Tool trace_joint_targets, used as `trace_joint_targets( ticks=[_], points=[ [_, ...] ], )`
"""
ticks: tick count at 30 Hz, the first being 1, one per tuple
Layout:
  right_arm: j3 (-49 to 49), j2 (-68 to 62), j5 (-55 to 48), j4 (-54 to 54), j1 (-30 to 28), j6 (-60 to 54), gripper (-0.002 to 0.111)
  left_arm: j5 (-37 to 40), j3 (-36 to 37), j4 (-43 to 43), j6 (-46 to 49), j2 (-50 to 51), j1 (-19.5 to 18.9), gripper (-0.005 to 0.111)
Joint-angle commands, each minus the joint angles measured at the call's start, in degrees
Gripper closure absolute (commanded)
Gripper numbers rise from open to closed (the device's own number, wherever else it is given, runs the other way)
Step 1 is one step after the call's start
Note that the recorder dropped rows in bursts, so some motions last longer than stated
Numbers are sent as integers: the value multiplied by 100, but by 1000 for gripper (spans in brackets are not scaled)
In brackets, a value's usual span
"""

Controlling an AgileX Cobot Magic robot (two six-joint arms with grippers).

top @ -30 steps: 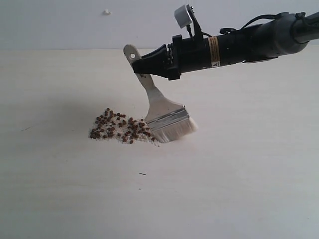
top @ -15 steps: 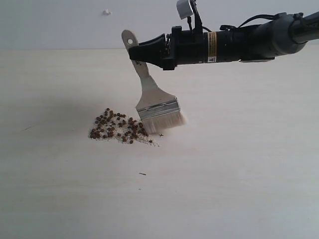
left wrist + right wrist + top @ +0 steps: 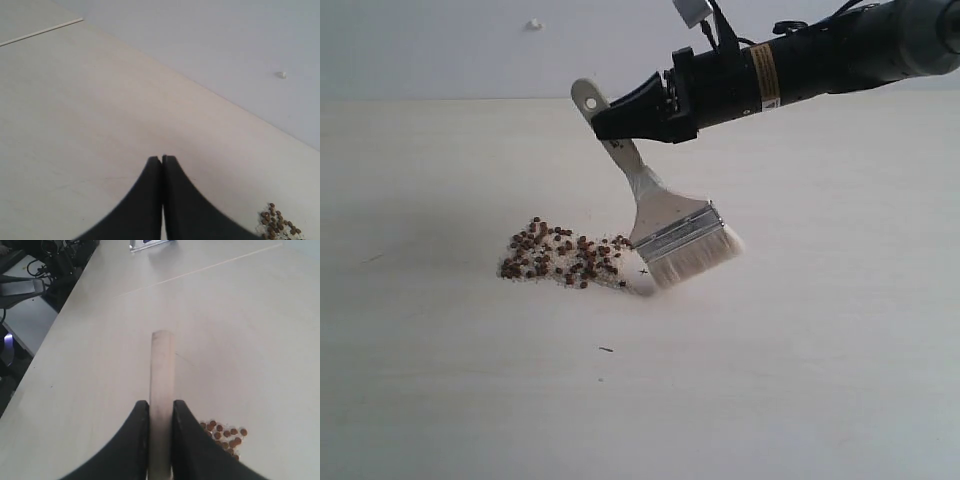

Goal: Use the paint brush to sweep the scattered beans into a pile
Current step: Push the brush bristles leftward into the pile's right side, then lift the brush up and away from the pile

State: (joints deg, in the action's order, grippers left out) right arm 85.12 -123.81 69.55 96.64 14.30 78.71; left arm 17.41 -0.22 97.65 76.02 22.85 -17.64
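Note:
The beans, reddish-brown with pale crumbs, lie gathered in one pile (image 3: pixel 565 257) on the pale table; part of it shows in the left wrist view (image 3: pixel 277 227) and in the right wrist view (image 3: pixel 223 435). The paint brush (image 3: pixel 665 228) leans with its white bristles (image 3: pixel 695 259) on the table at the pile's right end, handle up to the left. My right gripper (image 3: pixel 608 124) is shut on the cream handle (image 3: pixel 161 390), coming in from the upper right. My left gripper (image 3: pixel 162 159) is shut and empty above bare table, left of the pile, and does not show in the exterior view.
A small dark sliver (image 3: pixel 606 349) lies in front of the pile. A white speck (image 3: pixel 533 23) sits on the grey wall behind. In the right wrist view the table's edge runs past cables and equipment (image 3: pixel 45 265).
The brush lifted and swung left over the pile's right end, then came back down to the right. Its bristles now rest further right, and the right arm is tilted more steeply.

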Motion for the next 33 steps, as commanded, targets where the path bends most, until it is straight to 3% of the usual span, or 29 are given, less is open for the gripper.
trace_joint_targets(
  ticks=[1,33],
  points=[
    [-13,-147,42,-139,-25,59,108,15,22,9,10,-25,-15,107],
    [-13,-629,42,-1721,-25,-642,108,15,22,9,1,-25,-15,107]
  ],
)
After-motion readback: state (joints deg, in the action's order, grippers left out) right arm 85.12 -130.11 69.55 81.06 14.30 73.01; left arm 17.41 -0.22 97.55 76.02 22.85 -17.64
